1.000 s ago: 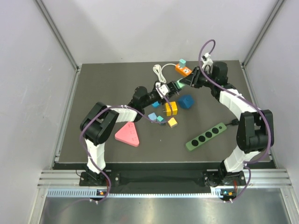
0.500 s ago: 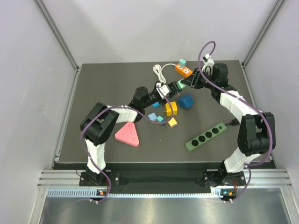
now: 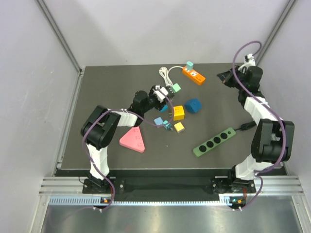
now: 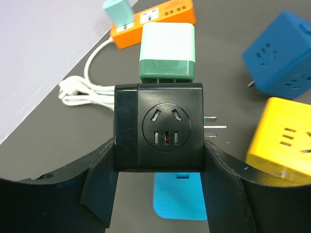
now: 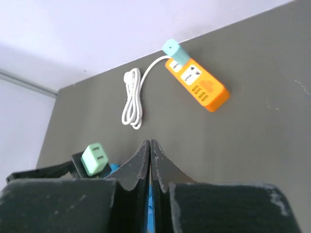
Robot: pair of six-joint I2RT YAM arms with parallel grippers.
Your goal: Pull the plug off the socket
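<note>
Clamping the black cube socket (image 4: 158, 127), the half-open left gripper (image 4: 159, 155) presents the mint-green square plug (image 4: 166, 53) on the socket's far face; the right gripper (image 5: 149, 145), well apart from it and pinched shut on nothing, should reopen and pull straight.

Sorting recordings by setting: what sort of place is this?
Likely a robotics lab cell: white wall panels enclose a dark table, robot arms stand at an aluminium rail, and an orange power strip and blue adapter cube lie about.
</note>
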